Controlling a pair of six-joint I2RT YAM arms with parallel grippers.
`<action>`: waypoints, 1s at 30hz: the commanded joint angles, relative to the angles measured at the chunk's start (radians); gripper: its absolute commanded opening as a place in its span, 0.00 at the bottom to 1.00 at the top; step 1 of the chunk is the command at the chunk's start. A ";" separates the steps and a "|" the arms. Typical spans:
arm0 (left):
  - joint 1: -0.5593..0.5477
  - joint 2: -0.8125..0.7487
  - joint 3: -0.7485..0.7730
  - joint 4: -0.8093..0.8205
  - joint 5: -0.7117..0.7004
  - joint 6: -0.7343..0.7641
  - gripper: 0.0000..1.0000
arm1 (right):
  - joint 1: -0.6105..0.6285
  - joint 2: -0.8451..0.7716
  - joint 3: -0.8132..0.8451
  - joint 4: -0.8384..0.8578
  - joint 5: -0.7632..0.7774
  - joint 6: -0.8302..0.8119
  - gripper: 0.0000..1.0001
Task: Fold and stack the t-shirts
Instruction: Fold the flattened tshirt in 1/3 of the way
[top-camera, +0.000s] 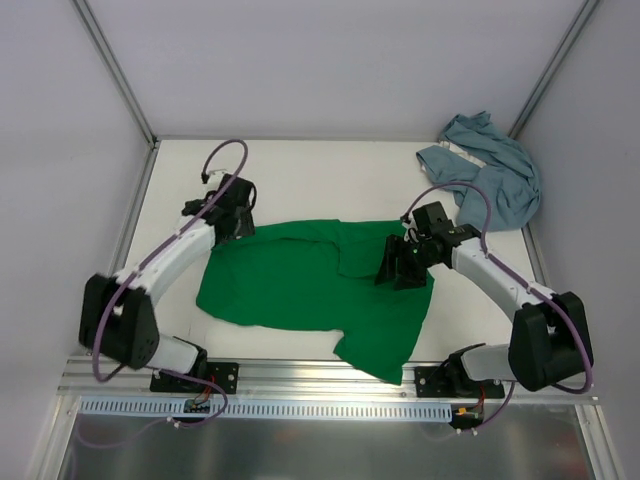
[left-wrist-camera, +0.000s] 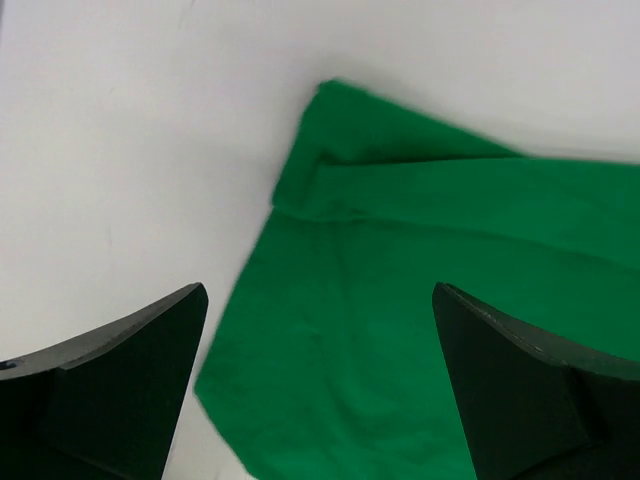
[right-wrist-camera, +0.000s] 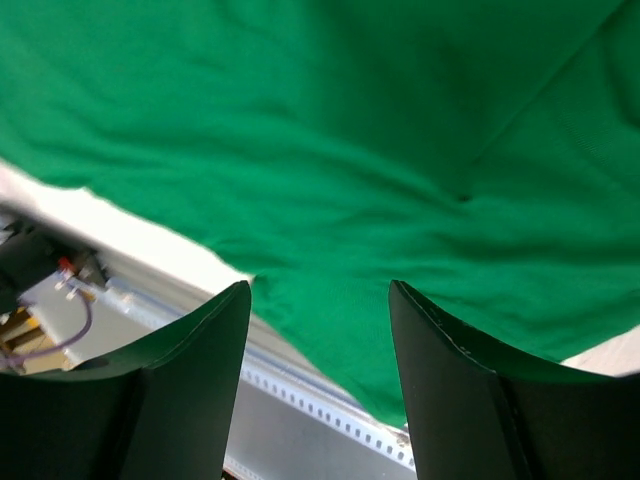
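The bright green t-shirt lies spread across the middle of the white table, with a fold over its right part. One end of it reaches the near rail. The blue-grey t-shirt sits crumpled at the back right corner. My left gripper hovers at the green shirt's back left corner. In the left wrist view that gripper is wide open, with the green cloth and bare white table below. My right gripper stands over the green shirt's right side. It is open, with the cloth beyond its fingers.
An aluminium rail with a perforated cable strip runs along the table's near edge. Grey enclosure walls and frame posts close in the left, back and right. Bare white table shows behind the green shirt.
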 joint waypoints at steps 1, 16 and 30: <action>-0.015 -0.215 -0.014 0.110 0.261 0.068 0.99 | -0.021 0.064 0.047 0.024 0.104 -0.016 0.61; -0.013 -0.562 -0.028 0.085 0.800 0.168 0.99 | -0.110 0.226 0.070 0.100 0.136 0.013 0.56; -0.013 -0.558 -0.048 0.073 0.766 0.189 0.99 | -0.107 0.256 0.061 0.123 0.130 0.033 0.00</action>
